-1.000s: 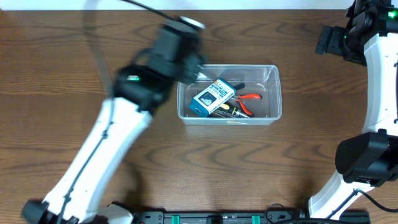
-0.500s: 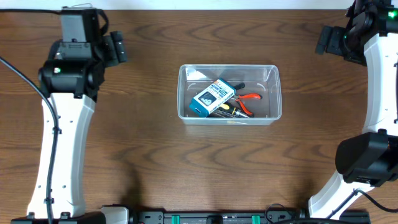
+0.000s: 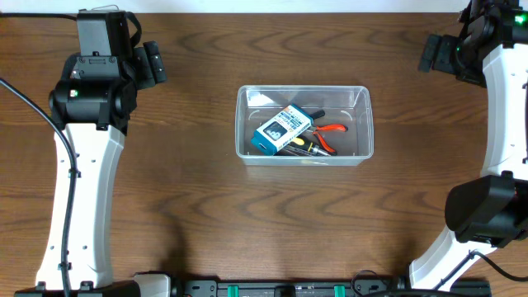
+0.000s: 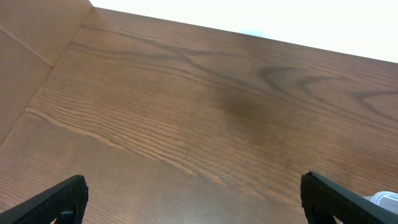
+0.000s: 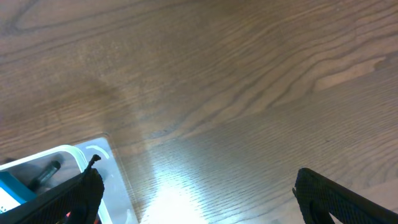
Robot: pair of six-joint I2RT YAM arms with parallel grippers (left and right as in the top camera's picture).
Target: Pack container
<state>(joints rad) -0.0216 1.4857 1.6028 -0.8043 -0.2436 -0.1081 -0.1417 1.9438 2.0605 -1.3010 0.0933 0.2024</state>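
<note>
The supporting surface is a dark brown wooden table [image 3: 206, 206] with pronounced wavy grain running along its length. The finish is glossy, and a pale patch of reflected light shows on the wood just beside the bin in the right wrist view. One item rests directly on it: a clear, see-through plastic rectangular container [image 3: 304, 87] with rounded corners and a rim, standing upright near the middle of the tabletop, its long sides parallel to the table's far edge and wood grain visible on all four sides.

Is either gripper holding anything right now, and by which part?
Nothing is held: left gripper and right gripper are open and empty, away from the container.
</note>
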